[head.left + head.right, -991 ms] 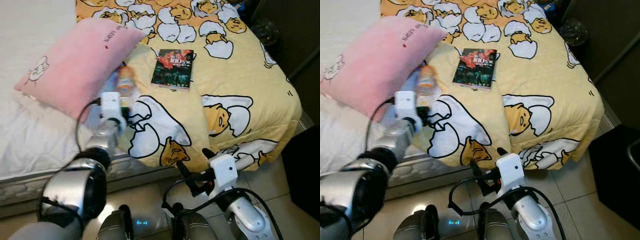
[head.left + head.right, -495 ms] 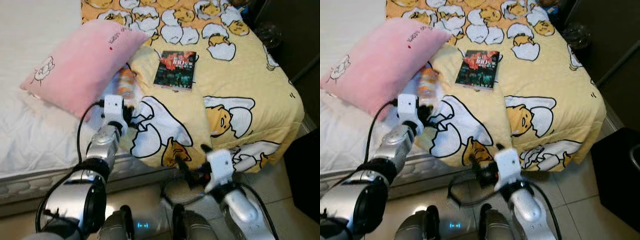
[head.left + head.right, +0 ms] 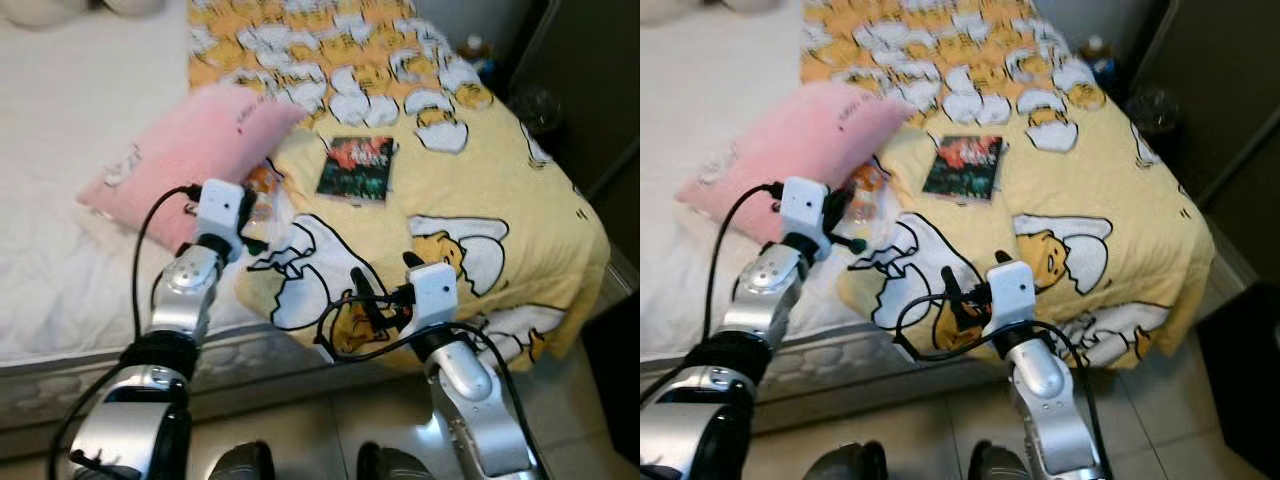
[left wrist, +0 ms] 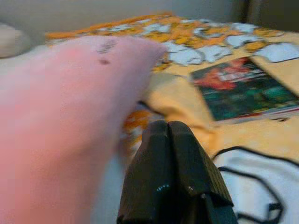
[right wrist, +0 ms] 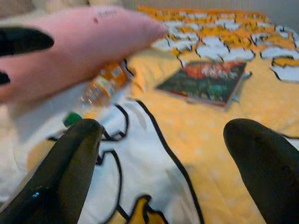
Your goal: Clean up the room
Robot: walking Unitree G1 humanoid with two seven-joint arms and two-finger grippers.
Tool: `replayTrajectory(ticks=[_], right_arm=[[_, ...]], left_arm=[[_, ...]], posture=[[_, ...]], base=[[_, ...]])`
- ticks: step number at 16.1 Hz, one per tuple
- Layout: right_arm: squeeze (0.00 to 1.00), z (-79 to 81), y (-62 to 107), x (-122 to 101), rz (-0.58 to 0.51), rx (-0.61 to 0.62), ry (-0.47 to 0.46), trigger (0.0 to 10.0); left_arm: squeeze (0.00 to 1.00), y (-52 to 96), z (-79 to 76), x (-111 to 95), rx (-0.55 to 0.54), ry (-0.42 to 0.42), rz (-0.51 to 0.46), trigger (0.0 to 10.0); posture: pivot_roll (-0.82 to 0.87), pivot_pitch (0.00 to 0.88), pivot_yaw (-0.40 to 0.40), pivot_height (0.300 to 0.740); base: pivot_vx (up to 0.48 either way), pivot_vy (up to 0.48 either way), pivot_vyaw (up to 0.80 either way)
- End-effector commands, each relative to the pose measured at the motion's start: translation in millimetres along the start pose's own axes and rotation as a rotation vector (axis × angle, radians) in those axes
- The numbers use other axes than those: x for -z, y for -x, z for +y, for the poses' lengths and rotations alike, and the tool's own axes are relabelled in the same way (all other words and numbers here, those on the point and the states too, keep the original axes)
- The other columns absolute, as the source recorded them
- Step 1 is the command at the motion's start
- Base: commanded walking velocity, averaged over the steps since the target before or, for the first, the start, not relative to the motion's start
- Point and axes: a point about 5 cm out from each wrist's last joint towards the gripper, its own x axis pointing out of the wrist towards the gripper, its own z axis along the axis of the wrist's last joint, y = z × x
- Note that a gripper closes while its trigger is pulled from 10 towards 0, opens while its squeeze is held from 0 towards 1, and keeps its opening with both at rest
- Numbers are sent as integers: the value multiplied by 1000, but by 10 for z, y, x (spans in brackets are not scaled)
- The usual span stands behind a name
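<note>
A clear bottle (image 3: 262, 193) with an orange label lies on the bed, tucked between the pink pillow (image 3: 185, 150) and a fold of the yellow egg-print blanket (image 3: 480, 190). My left gripper (image 3: 252, 212) is shut and empty, its tips in the air above the bottle, clear of it; the left wrist view shows the fingers (image 4: 169, 140) pressed together with orange just beyond them. A dark book (image 3: 357, 168) lies flat on the blanket further back. My right gripper (image 3: 380, 282) is open, held low over the blanket near the bed's front edge, facing the bottle (image 5: 100, 88) and the book (image 5: 205, 81).
The white mattress (image 3: 60, 200) stretches out to the left of the pillow. Dark furniture (image 3: 590, 70) stands close to the bed's right side, with a narrow gap. Tiled floor (image 3: 310, 430) runs along the bed's front edge below my arms.
The camera has shifted, showing more of the bed. My right gripper has risen from beside the bed front to over the blanket. The left gripper has risen away from the bottle.
</note>
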Motion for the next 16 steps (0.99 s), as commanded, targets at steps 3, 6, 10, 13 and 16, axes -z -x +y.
replayTrajectory(ticks=[3, 6, 10, 13, 16], right_arm=[[0, -163, -23, -95, -69, 136, 57, 10000], [0, -326, 25, -124, -101, 295, 24, 10000], [0, -433, 203, -47, -91, 380, -80, 10000], [0, -437, 272, -12, -93, 349, -97, 10000], [0, -433, 235, -16, -100, 361, -105, 10000]], left_arm=[[1000, 291, 45, -10, -68, 8, -73, 10000], [1000, 645, -64, -77, -69, -46, -120, 10000], [1000, 1045, -178, -149, -54, -81, -166, 10000], [1000, 1186, -279, 6, -46, -49, -61, 10000], [1000, 1182, -300, 66, -93, 20, 8, 10000]], posture=[[-114, 7, 47, 740], [-99, 0, 68, 740], [-85, 0, 69, 740], [-83, 0, 58, 740], [-88, 0, 50, 740]], base=[[0, 0, 0], [0, 0, 0], [0, 0, 0], [0, 0, 0], [0, 0, 0]])
